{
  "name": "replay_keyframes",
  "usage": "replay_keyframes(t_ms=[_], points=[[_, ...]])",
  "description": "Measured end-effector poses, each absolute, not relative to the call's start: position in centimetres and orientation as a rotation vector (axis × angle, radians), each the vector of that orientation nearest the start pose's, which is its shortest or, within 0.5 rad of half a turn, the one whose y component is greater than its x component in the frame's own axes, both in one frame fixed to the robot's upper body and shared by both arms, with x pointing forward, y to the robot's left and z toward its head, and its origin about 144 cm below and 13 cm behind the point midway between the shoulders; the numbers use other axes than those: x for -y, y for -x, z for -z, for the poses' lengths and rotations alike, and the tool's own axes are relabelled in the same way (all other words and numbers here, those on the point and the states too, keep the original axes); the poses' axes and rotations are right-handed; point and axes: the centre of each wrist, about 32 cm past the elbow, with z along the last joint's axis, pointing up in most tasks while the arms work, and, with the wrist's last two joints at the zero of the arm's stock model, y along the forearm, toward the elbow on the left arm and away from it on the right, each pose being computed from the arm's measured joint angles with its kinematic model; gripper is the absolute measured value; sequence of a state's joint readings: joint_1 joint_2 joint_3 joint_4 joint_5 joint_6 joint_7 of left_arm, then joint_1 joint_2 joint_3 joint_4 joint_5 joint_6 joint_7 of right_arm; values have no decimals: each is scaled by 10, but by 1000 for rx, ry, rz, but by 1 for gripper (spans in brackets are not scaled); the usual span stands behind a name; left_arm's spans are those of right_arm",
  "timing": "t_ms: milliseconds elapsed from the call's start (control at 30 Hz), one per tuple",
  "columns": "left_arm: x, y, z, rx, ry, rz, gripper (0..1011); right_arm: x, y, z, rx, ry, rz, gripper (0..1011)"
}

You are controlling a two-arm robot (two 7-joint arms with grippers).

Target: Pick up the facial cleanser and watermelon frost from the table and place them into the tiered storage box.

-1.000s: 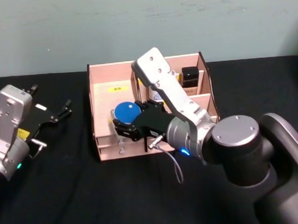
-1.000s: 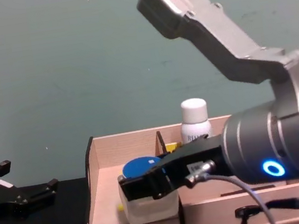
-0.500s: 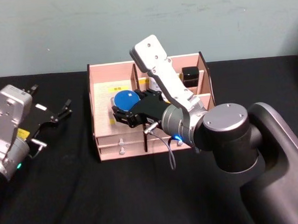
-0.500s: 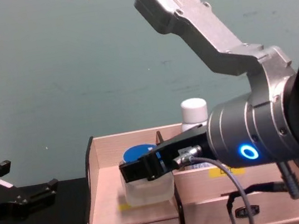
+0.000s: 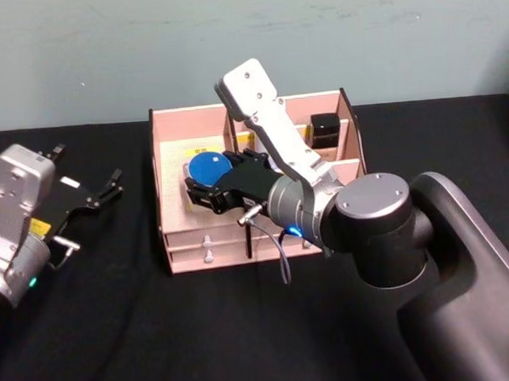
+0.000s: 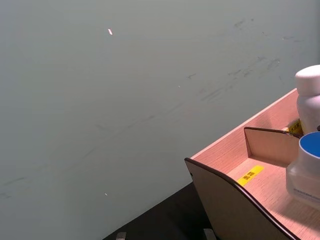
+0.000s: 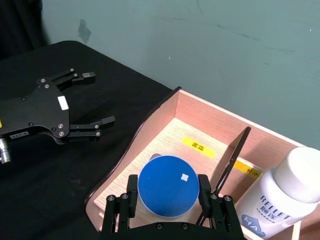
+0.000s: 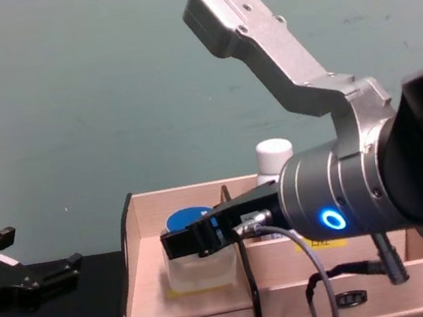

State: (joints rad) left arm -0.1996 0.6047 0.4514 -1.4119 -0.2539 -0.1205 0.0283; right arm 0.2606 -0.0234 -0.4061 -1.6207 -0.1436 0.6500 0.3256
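Your right pincer point(image 7: 167, 202) grips the blue-lidded jar point(image 7: 168, 186) low in the tiered storage box point(image 5: 168, 144); release next. Left pincer point(image 5: 97, 194) parked wide.

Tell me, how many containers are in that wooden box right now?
3 that I can see. A blue-lidded jar is gripped by the right pincer in the leftmost compartment, a white bottle stands next to it, and a dark container sits at the back right. The arm may hide more.
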Motion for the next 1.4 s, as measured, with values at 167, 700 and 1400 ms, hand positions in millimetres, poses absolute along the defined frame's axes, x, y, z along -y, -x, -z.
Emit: replay_keyframes(t_ms=[167, 700, 1400], points=[[-310, -489, -1140, 285, -304, -1248, 1001, 90, -496, -1241, -81, 421, 923, 729], [-310, -489, -1140, 285, -304, -1248, 1001, 90, -496, -1241, -80, 422, 924, 818], [-310, -489, -1140, 285, -304, -1248, 1001, 105, -478, -1251, 6, 355, 929, 1002]])
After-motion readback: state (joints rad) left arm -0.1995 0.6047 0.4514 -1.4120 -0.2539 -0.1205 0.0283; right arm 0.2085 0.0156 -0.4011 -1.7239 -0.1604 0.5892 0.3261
